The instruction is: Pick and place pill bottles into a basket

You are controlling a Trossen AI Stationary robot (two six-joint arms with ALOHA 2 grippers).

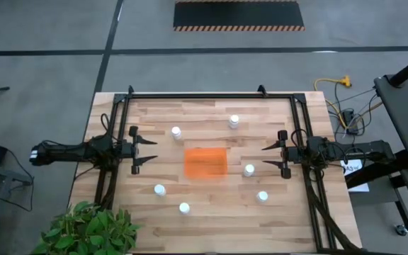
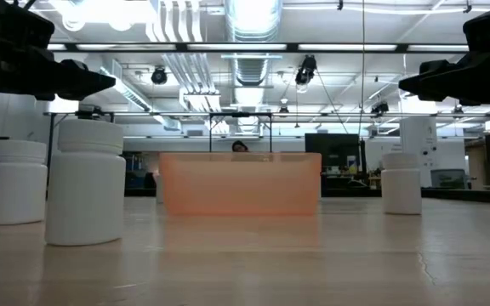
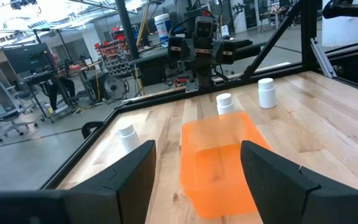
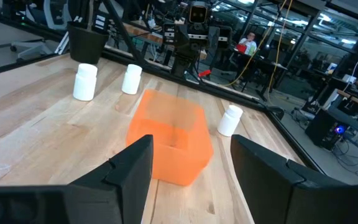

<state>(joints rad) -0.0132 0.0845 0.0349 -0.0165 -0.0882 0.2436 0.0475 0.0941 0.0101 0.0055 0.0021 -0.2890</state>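
Six pill bottles point(image 1: 176, 132) sit upright and scattered on the wooden table point(image 1: 211, 219), ringing the basket point(image 1: 205, 162) at frame centre in the high view: two above it, two at lower left, two at right and lower right, none touching it or each other. The basket looks empty, so by my read the task has not started. The left gripper point(image 1: 149, 150) hangs at centre-left and the right gripper point(image 1: 269, 156) at centre-right, both pointing inward at the basket, mirror poses, probably a ready stance so each arm covers its own half of the bottles. Left jaws stand wide with nothing between them; right jaws also parted and empty, clear in both wrist views, where the orange basket shows through each gap. The right gripper sits near the bottle just right of the basket, likely the easiest first pick. In the low view the grippers show only as dark shapes in the upper corners, off the table. A potted plant point(image 1: 87, 227) sits at lower left, outside the work area.
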